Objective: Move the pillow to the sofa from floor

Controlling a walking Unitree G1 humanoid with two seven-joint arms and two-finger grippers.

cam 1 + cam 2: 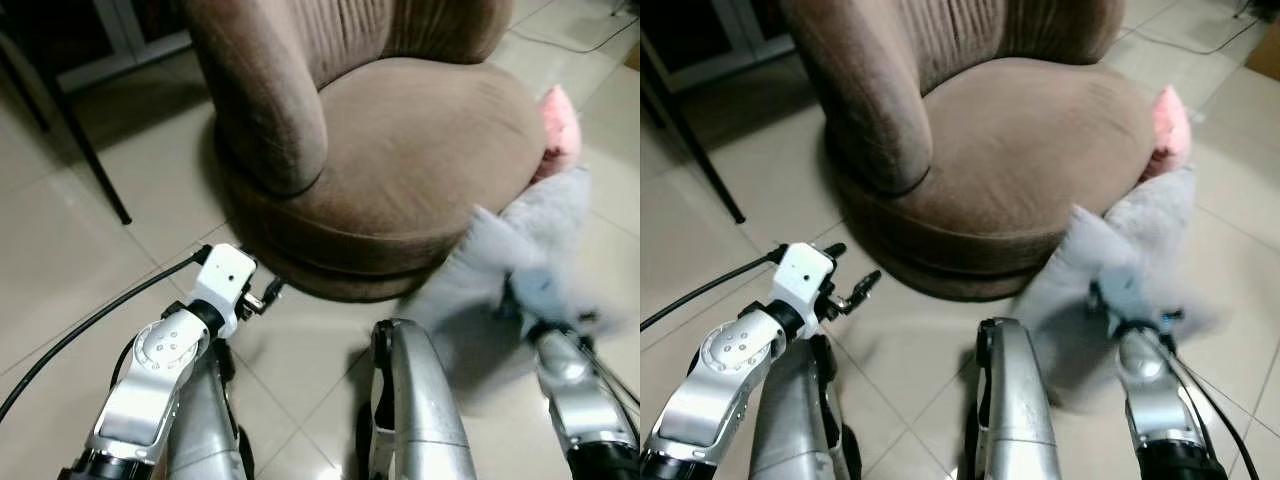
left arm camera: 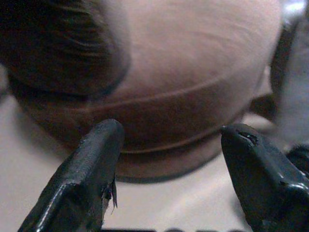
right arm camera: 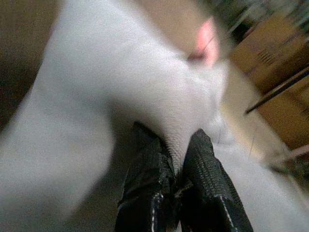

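Observation:
A grey pillow hangs blurred just off the floor at the front right of the round brown sofa. My right gripper is shut on a fold of the pillow, and the black fingertips pinch the cloth. A pink piece shows at the pillow's far end, against the seat's right rim; I cannot tell whether it belongs to the pillow. My left gripper is open with nothing in it, low in front of the sofa's base.
A thin black furniture leg slants down to the tiled floor at the left. A black cable runs from my left wrist. Another cable lies on the floor at the far right. The sofa's thick armrest rises on its left side.

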